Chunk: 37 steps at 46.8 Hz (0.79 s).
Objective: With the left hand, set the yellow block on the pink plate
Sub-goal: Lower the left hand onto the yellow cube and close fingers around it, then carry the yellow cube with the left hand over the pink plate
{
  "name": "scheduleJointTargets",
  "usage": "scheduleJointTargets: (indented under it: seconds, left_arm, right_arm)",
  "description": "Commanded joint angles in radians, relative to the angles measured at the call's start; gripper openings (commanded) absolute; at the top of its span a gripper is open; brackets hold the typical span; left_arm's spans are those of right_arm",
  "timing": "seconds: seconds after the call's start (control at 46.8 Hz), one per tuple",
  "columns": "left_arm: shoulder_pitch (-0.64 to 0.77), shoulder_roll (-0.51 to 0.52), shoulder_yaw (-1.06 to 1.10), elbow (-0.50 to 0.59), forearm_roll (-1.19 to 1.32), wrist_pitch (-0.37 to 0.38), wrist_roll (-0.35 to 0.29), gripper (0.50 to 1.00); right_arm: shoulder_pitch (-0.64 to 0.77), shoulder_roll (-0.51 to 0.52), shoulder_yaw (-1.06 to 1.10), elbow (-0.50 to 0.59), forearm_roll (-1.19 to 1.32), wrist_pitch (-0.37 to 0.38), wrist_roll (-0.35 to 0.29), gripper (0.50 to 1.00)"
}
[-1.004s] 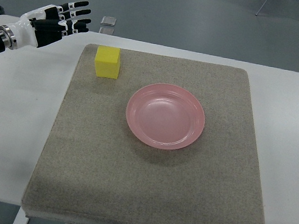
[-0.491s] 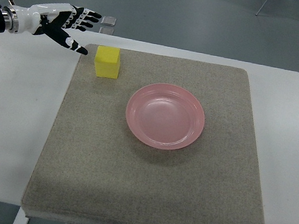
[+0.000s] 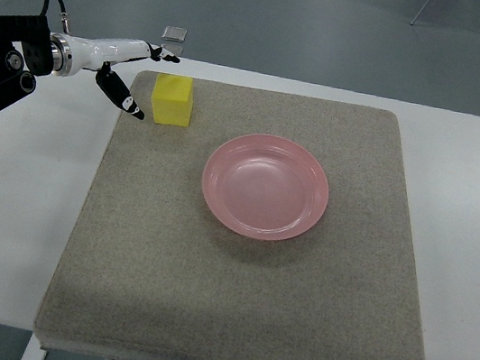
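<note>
A yellow block [image 3: 172,101] rests near the far left corner of the grey mat [image 3: 238,308]. At the mat's middle lies the pink plate [image 3: 265,186], with nothing in it. My left hand [image 3: 142,78] comes in from the left and sits just left of the block, turned edge-on. Its fingers are spread: the thumb [image 3: 130,103] points down at the block's near left, the other fingers [image 3: 164,56] reach past its far left corner. It holds nothing and does not touch the block.
The mat lies on a white table [image 3: 9,198]. A small grey square object [image 3: 174,34] sits just beyond the table's far edge, behind the hand.
The left hand has travelled right toward the block and rolled edge-on, its thumb dropping beside the block's left face. Block and plate have not moved.
</note>
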Motion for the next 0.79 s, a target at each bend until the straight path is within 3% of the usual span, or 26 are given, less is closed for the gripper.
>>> scheduleJointTargets:
  seconds: [0.0,0.256,0.47,0.683,0.769]
  left_arm:
    - [0.000,-0.021,0.002,0.004,0.017,0.005,0.002,0.990]
    - [0.000,-0.082,0.008,0.049,0.070,0.013,0.007,0.975]
    - [0.000,-0.099,0.008,0.063,0.089,0.082,0.013,0.964]
    - [0.000,-0.107,0.011,0.064,0.092,0.082,0.016,0.808]
    - [-0.003,-0.107,0.028,0.064,0.092,0.082,0.017,0.684]
  right_arm:
    - [0.000,0.000,0.000,0.000,0.000,0.000,0.000,0.924]
    - [0.000,0.000,0.000,0.000,0.000,0.000,0.000,0.924]
    - [0.000,0.000,0.000,0.000,0.000,0.000,0.000,0.924]
    - [0.000,0.000,0.000,0.000,0.000,0.000,0.000,0.924]
    - [0.000,0.000,0.000,0.000,0.000,0.000,0.000,0.924]
